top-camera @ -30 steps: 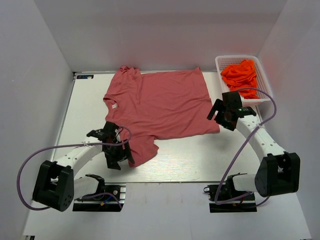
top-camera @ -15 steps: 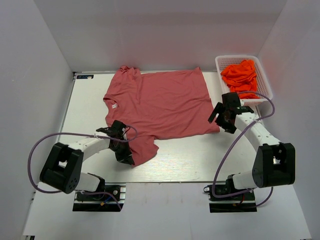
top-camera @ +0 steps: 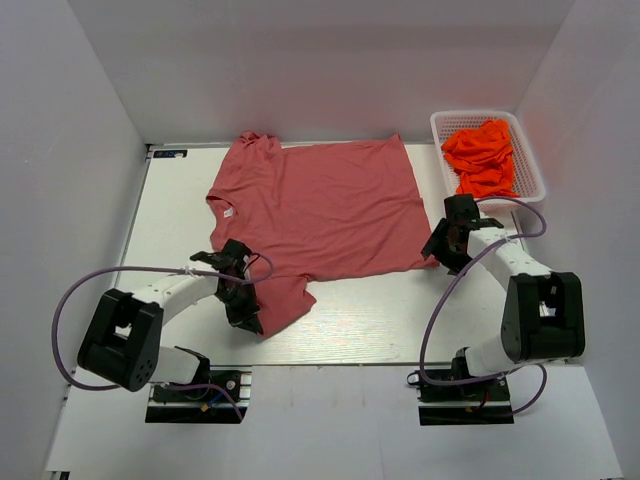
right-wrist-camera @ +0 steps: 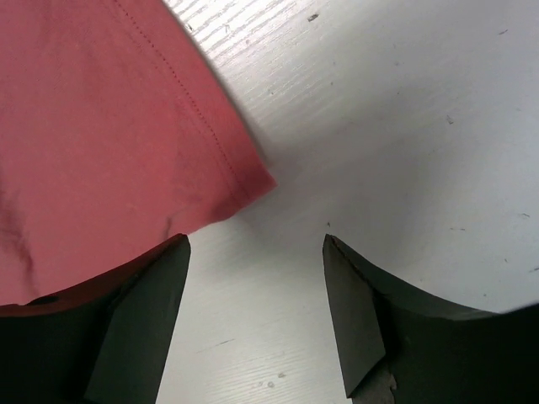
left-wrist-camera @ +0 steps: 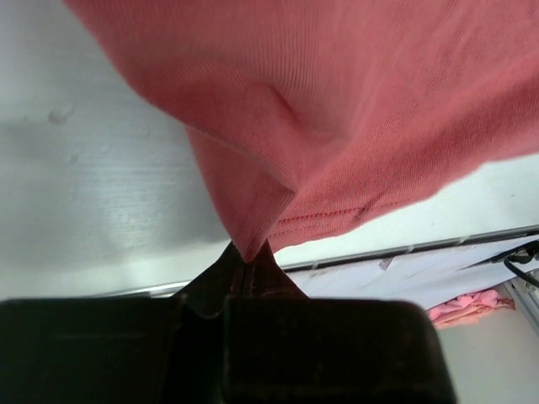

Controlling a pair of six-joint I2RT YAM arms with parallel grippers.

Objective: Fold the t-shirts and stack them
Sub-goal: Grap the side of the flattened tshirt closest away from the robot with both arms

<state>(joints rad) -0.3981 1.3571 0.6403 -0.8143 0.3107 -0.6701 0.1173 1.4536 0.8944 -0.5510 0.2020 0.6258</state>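
Note:
A large rose-red t-shirt (top-camera: 320, 210) lies spread flat on the white table, with its small white neck label at the left. My left gripper (top-camera: 243, 300) is at the near sleeve and is shut on a pinched fold of its hem (left-wrist-camera: 250, 252). In the left wrist view the red cloth (left-wrist-camera: 337, 109) rises from the jaws. My right gripper (top-camera: 441, 250) is low at the shirt's near right hem corner (right-wrist-camera: 253, 177). It is open, with bare table between its fingers (right-wrist-camera: 143, 286) and the corner just ahead of them. Orange t-shirts (top-camera: 482, 155) lie bunched in a basket.
The white mesh basket (top-camera: 529, 150) stands at the back right, just beyond the right arm. White walls close in the table on three sides. The table's near edge (top-camera: 330, 362) runs just behind the left gripper. A purple cable loops from each arm.
My left gripper has shut on the near sleeve. My right gripper has come down and in toward the hem corner, its jaws slightly narrower.

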